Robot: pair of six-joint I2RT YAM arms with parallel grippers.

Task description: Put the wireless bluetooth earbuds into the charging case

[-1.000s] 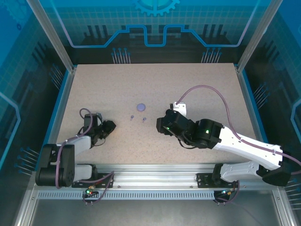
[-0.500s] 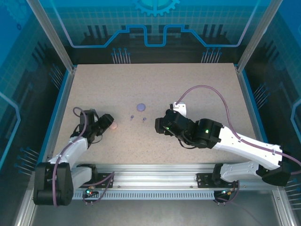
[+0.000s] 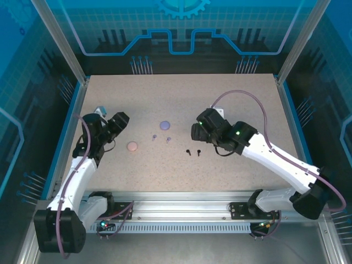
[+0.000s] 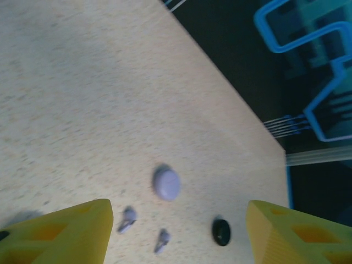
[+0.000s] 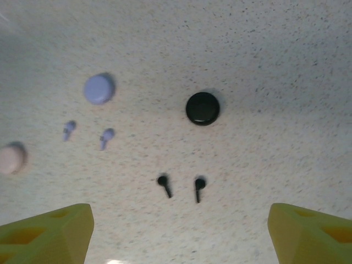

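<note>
The black earbuds (image 3: 193,152) are two tiny stemmed buds with rounded heads. They lie flat and side by side on the speckled beige surface (image 3: 181,93), close together but not touching, just to the near side of the right hand (image 3: 196,132). In the right wrist view the round black case (image 5: 202,108) sits shut, a little beyond them. The lavender earbuds (image 3: 162,137) have the same shape in a pale violet. They lie as a loose pair near the middle of the surface, with the closed lavender case (image 3: 164,125) just behind them. A round pink case (image 3: 132,146) rests to their left, apart from everything else. Any marking on the cases is too small to read. The right hand is spread wide with nothing in it, and its yellow fingers (image 5: 47,234) stand at the two lower corners of its own camera's view. The left hand (image 3: 120,121) is spread less wide and also carries nothing. Half a second ago the left hand was right at the pink case. It has since pulled back toward the far left, leaving that case bare on the surface. The right arm has moved away too, uncovering the black earbuds it had hidden.
</note>
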